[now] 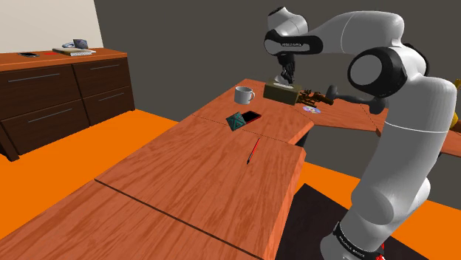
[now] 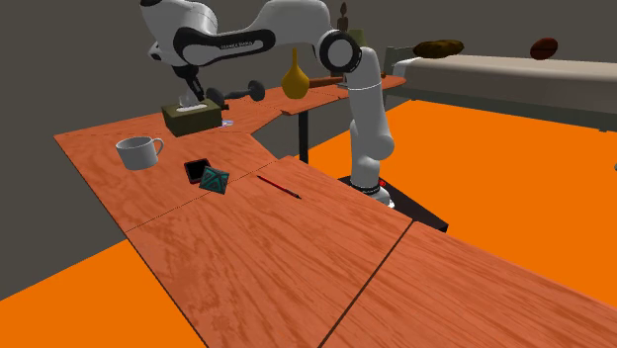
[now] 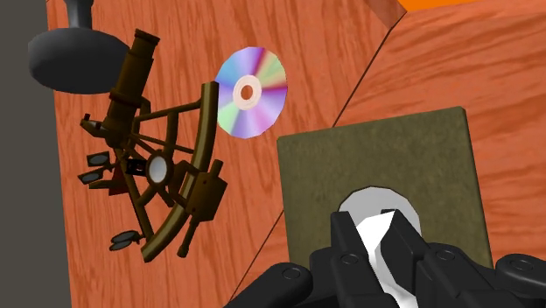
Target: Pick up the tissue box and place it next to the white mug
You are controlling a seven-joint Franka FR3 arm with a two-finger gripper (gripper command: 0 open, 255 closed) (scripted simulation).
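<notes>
Orange floor (image 1: pixel 111 137) surrounds a reddish wood-grain table (image 1: pixel 185 185) built of joined angled sections. White arm (image 1: pixel 399 148) rises from its stand at the shoulder view's lower right and reaches over the table's far end. Dark wooden dresser (image 1: pixel 59 89) stands against the wall at that view's left. Tissue box (image 1: pixel 281 91), olive-brown, sits flat on the table at that far end, lying over a seam between two sections, with the white mug (image 1: pixel 243 94) near it toward the shoulder view's left, the two apart. Black gripper (image 3: pixel 376 229) is directly above the box, pointing down; its fingers (image 3: pixel 350 236) are drawn close and pinch the box by the white tuft (image 3: pixel 378 206) standing out of its top opening. Brass sextant (image 3: pixel 157 157) lies beside the box, with a dark grey dumbbell (image 3: pixel 74 52) beyond it. Iridescent disc (image 3: pixel 251 92) lies between sextant and box, just off the box's corner. Red pen (image 2: pixel 280 186) lies mid-table, well apart from the box
</notes>
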